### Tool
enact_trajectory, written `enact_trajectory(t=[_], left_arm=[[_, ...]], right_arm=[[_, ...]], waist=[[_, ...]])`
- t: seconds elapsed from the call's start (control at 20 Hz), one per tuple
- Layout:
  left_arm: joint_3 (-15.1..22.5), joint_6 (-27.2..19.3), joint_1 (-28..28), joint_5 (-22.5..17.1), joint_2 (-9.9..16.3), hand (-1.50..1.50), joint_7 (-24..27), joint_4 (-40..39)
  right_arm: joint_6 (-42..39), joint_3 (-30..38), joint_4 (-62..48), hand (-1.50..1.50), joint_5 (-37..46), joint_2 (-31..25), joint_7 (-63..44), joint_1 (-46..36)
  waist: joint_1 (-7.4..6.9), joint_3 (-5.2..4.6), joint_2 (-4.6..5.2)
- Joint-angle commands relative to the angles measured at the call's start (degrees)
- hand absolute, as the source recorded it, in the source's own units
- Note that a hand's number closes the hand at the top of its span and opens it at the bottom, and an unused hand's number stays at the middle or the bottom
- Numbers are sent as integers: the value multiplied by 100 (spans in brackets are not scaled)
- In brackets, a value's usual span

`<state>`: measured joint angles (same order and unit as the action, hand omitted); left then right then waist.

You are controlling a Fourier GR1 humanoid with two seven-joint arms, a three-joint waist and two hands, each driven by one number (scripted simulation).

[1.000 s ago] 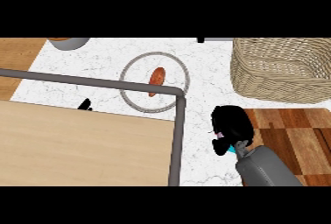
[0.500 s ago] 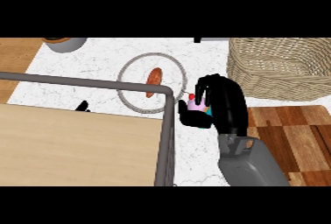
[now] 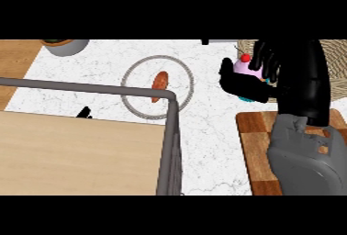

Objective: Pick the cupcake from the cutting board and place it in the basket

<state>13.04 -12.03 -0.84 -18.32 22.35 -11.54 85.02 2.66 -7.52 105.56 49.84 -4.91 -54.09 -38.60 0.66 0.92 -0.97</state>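
Black right hand (image 3: 271, 69) curled round a pink-frosted cupcake (image 3: 246, 66).
It is raised beside the woven wicker basket (image 3: 333, 55), above the wooden cutting board (image 3: 254, 137).

Count: 1 pink-frosted cupcake w/ red cherry (image 3: 245, 65), 1 woven wicker basket (image 3: 335, 59), 1 brown wooden cutting board (image 3: 252, 137), 1 round grey-rimmed plate (image 3: 136, 106), 1 orange-brown oblong food item (image 3: 160, 81) on it, 1 grey bowl (image 3: 68, 46) at top left, 1 black robot hand (image 3: 271, 78) w/ grey forearm in view.
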Motion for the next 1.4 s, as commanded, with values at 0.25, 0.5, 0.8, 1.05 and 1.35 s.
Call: enact_trajectory(t=[0.25,0.5,0.8,1.05,1.35], left_arm=[[173,3,686,99,-107,0,-130,-473],[-91,280,465,16,90,0,-31,-715],[4,211,656,82,38,0,-181,-468],[-79,225,473,81,52,0,-328,-450],[82,98,545,317,-136,0,-169,-541]], right_arm=[[-542,1273,-332,150,-502,-757,-262,-815],[-744,1855,-1196,150,-902,-1362,174,-1232],[-698,2201,-1905,150,-1097,-1817,915,-1177],[-296,2406,-2735,150,-1209,-1764,1503,-1139],[281,2981,-3381,150,-1761,-1515,2255,-883]], waist=[[-95,-94,104],[-133,-98,145],[-181,-91,132],[-213,-88,146],[-208,-82,162]])
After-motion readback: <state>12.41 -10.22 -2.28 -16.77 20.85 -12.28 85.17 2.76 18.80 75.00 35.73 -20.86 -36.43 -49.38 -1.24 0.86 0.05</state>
